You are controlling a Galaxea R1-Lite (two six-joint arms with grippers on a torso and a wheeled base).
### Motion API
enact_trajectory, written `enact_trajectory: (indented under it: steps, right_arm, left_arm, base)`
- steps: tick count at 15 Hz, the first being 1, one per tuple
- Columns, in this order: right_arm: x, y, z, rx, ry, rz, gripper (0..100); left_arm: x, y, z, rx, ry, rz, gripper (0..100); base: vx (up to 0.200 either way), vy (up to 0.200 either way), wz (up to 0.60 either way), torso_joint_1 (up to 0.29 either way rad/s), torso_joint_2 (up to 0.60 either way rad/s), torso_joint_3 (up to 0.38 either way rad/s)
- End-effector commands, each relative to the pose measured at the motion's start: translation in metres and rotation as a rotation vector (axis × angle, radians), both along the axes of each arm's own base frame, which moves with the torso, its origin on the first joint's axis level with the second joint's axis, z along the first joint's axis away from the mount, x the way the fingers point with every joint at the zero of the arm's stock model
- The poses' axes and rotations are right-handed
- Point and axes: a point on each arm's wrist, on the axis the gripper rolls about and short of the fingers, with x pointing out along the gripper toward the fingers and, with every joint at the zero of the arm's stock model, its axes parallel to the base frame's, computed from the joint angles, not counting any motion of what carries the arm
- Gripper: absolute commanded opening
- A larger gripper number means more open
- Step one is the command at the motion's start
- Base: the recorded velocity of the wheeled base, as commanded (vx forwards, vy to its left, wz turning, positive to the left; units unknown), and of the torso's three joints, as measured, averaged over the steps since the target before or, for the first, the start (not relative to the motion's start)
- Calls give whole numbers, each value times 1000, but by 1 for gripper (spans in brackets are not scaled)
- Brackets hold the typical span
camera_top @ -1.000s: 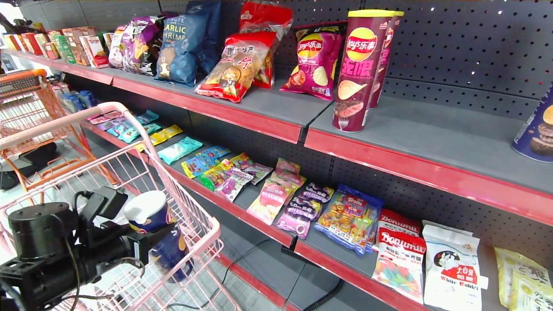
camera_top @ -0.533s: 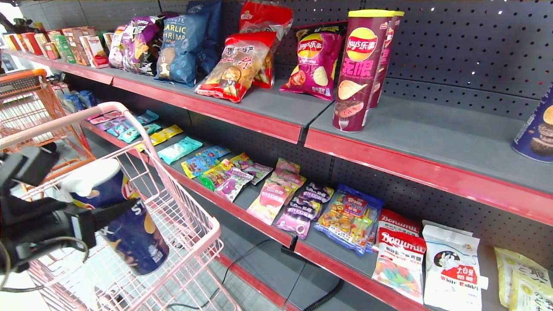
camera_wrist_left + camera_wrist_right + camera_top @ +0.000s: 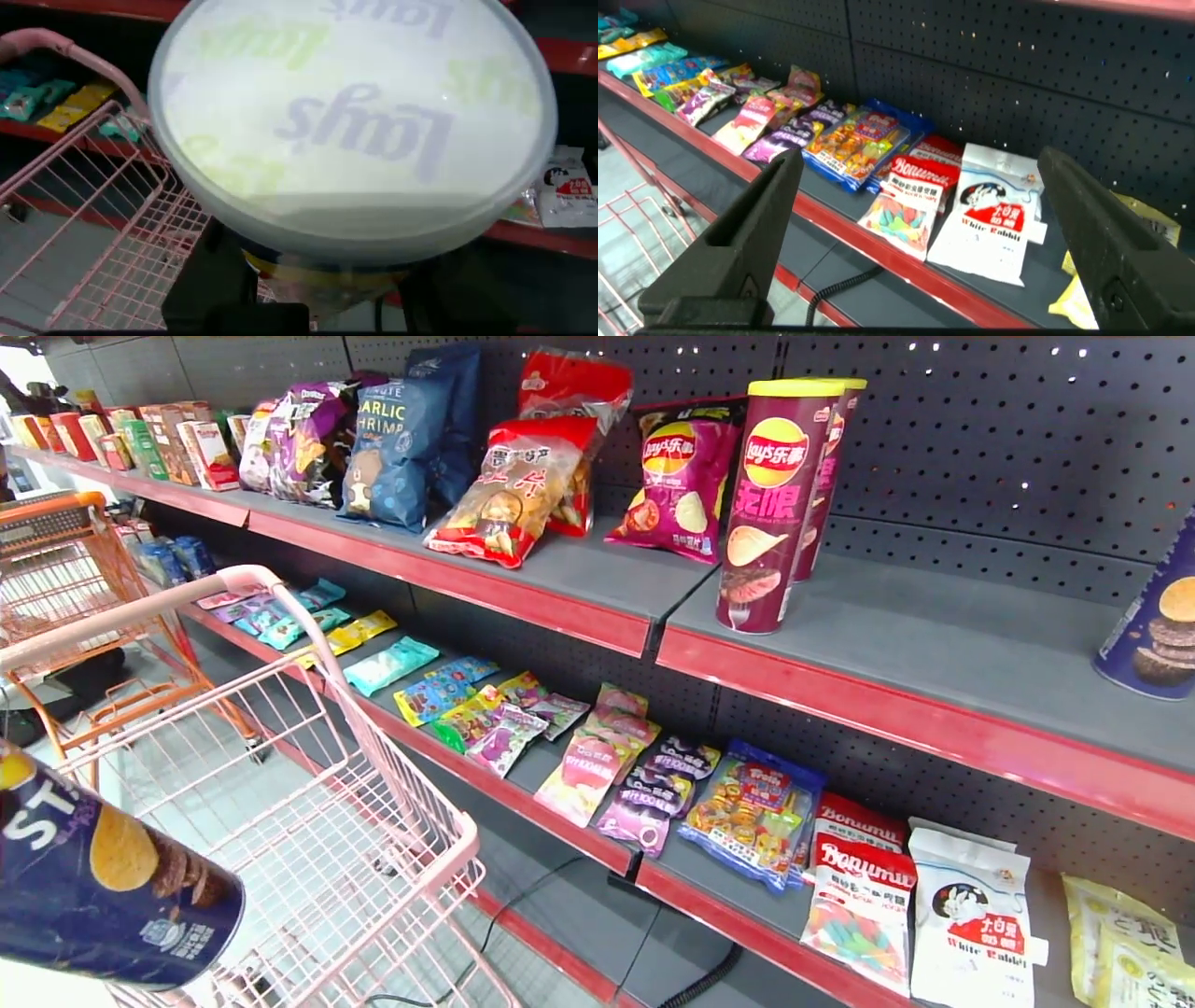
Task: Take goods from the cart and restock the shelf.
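The blue chip can (image 3: 103, 887) had come far closer to the head camera than a second before. It now lay tilted at the near left, in front of the pink cart (image 3: 149, 605). The left gripper (image 3: 327, 294) gripped it just below its white lid (image 3: 350, 121). The right gripper (image 3: 920, 159) was held level with its jaws wide apart in front of the candy bags (image 3: 854, 140) on the lower shelf (image 3: 817, 201). The head view itself had shifted slightly.
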Motion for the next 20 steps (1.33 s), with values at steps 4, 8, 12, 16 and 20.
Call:
enact_trajectory:
  steps: [4,8,12,16,20]
  right_arm:
    - [0,0,0,-1,1,2,100]
    - [0,0,0,-1,1,1,100]
    - [0,0,0,-1,1,1,100]
    - [0,0,0,1,1,1,100]
    - [0,0,0,1,1,-1,100]
  left_arm:
    - [-22,0,-7,14,-69,67,0]
    - [-24,1,-15,15,-62,95,0]
    - [-23,1,-16,18,-57,96,0]
    - [-21,1,-24,74,-42,90,0]
    - [-22,1,-27,84,-42,107,0]
  base:
    - [0,0,0,174,-483,-315]
    - [0,0,0,216,-564,-353]
    - [0,0,0,233,-562,-339]
    - [0,0,0,176,-414,-238]
    - [0,0,0,118,-278,-150]
